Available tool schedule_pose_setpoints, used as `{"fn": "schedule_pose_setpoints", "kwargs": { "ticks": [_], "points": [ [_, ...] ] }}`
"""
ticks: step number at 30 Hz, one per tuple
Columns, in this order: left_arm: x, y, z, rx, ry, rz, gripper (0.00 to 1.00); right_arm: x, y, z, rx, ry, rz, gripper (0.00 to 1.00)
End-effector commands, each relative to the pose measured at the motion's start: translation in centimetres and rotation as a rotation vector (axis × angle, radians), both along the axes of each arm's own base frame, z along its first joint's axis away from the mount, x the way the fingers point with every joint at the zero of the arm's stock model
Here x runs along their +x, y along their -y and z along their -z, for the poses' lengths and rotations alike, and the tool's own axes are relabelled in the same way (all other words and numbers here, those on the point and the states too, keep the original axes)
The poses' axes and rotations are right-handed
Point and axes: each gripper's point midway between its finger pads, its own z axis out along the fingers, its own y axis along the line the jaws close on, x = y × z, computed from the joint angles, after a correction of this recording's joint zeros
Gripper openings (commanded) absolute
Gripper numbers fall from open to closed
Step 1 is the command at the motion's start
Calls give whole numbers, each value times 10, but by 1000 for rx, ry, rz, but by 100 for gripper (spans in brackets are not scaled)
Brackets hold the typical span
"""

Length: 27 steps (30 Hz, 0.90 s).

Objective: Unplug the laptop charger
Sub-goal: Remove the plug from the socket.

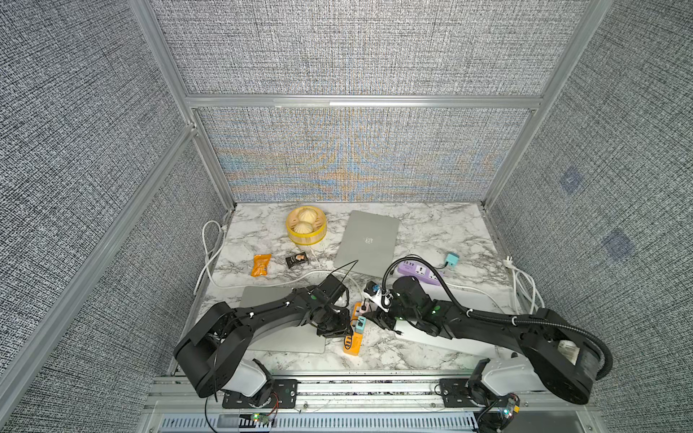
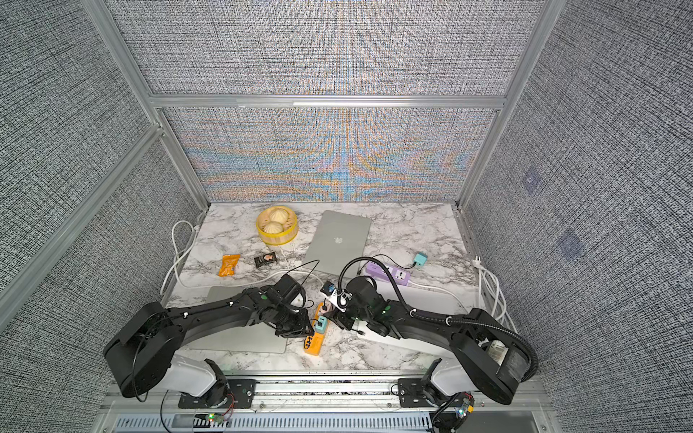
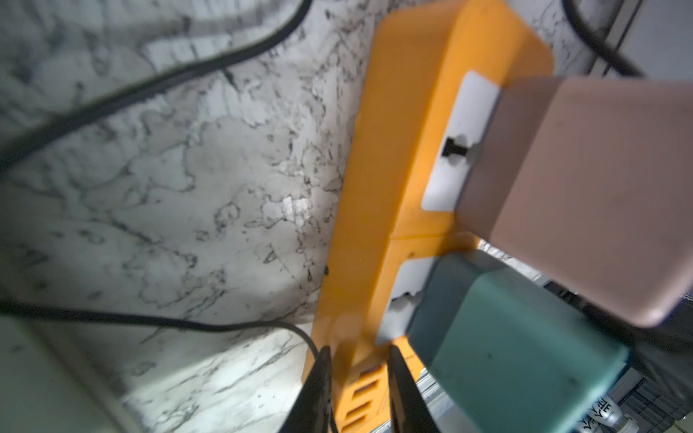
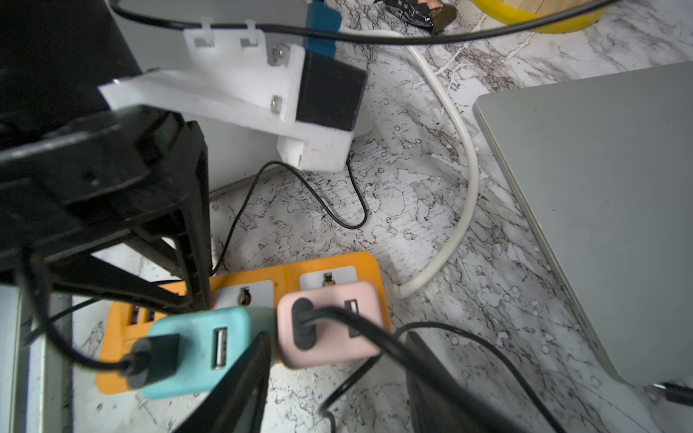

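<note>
Pink charger (image 4: 330,322) sat plugged in orange power strip (image 4: 369,266), teal charger (image 4: 198,348) just beside. Right gripper (image 4: 335,337) gaped around it; left gripper (image 3: 360,350), nearly closed, pressed the strip.

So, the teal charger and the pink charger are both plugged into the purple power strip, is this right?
Not quite. The teal charger and the pink charger are both plugged into the orange power strip; the right wrist view shows it.
</note>
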Motion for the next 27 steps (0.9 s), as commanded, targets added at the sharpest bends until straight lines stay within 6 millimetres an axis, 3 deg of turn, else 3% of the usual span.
{"fn": "schedule_pose_setpoints", "kwargs": {
  "ticks": [1, 8, 13, 23, 27],
  "points": [
    [-2, -15, 9, 90, 4, 4, 25, 1, -9, -6, 28, 21, -30, 59],
    [-3, -23, 16, 153, -10, 20, 24, -2, -14, -1, 25, 8, -70, 58],
    [-2, -26, 16, 182, -15, 27, 24, -3, -16, -1, 22, 7, -86, 49],
    [-5, -38, 27, 258, -30, 45, 24, 3, -13, -19, 92, -15, -48, 31],
    [-6, -36, 32, 261, -43, 55, 24, 4, -10, -26, 120, -20, -42, 29]
  ]
}}
